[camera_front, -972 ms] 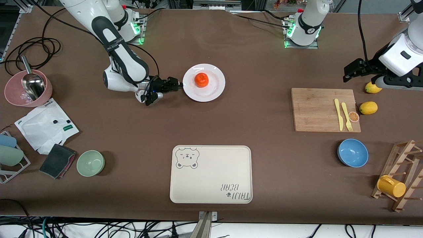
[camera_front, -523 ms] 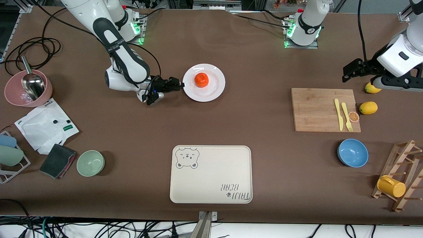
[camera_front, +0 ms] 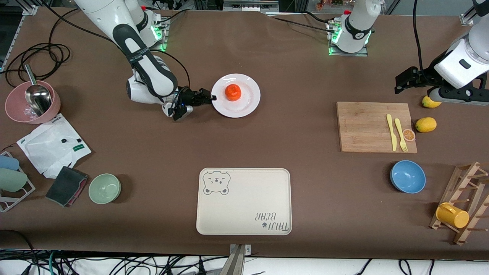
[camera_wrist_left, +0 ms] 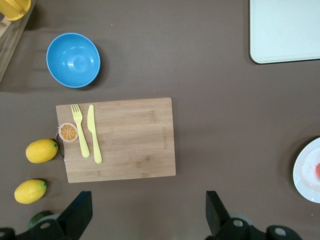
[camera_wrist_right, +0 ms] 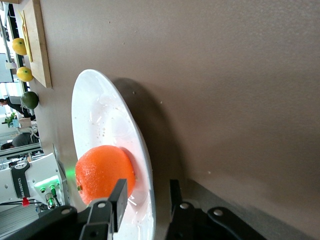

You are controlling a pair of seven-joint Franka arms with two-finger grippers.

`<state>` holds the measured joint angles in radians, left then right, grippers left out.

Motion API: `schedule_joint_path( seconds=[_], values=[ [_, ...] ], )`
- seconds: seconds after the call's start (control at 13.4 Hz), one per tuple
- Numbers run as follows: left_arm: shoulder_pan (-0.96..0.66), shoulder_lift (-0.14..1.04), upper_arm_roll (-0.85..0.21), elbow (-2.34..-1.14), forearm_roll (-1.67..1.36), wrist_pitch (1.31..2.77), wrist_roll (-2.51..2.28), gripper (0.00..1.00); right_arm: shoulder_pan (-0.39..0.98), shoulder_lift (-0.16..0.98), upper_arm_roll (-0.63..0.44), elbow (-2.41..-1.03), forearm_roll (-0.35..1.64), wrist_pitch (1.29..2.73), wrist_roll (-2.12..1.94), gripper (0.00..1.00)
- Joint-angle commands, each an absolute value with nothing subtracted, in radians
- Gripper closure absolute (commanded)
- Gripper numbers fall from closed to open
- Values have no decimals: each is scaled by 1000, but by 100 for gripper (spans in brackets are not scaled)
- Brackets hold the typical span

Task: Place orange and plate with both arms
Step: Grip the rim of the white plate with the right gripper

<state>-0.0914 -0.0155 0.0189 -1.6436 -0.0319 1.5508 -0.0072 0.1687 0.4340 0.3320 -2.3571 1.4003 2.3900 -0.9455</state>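
The orange (camera_front: 233, 92) sits on the white plate (camera_front: 249, 104) in the middle of the table, toward the robots' bases. My right gripper (camera_front: 212, 97) is low at the plate's rim on the side toward the right arm's end. In the right wrist view its fingers (camera_wrist_right: 118, 196) straddle the rim of the plate (camera_wrist_right: 100, 117), one above it beside the orange (camera_wrist_right: 105, 172) and one outside it, with gaps on both sides. My left gripper (camera_front: 400, 84) hangs open and empty over bare table by the cutting board (camera_wrist_left: 120, 140), its fingers (camera_wrist_left: 80, 212) wide apart.
The cream bear tray (camera_front: 244, 206) lies nearer to the front camera than the plate. Yellow cutlery and an orange slice rest on the cutting board (camera_front: 366, 128), with two lemons (camera_front: 425, 124) beside it. There are also a blue bowl (camera_front: 407, 176), a green bowl (camera_front: 104, 188), a pink bowl (camera_front: 19, 110) and a mug rack (camera_front: 464, 204).
My right gripper has slid toward the plate until its fingers straddle the rim, and they have narrowed. The left arm has barely shifted. Plate and orange have not moved.
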Motion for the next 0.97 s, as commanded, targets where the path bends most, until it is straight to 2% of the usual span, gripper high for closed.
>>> schedule_joint_path(
  seconds=[0.0, 0.52, 0.75, 0.9],
  values=[
    [-95, 0, 18, -1609, -5, 1520, 14, 0, 170, 446, 339, -2353, 1428, 2408, -973, 63],
    [-95, 2, 18, -1603, -5, 1516, 14, 0, 206, 453, 345, -2350, 1477, 2437, -973, 66],
    [-95, 2, 20, -1603, -5, 1513, 14, 0, 207, 453, 345, -2350, 1477, 2437, -973, 72],
    [-94, 2, 20, -1603, -5, 1513, 15, 0, 206, 453, 345, -2350, 1477, 2437, -973, 81]
  ],
)
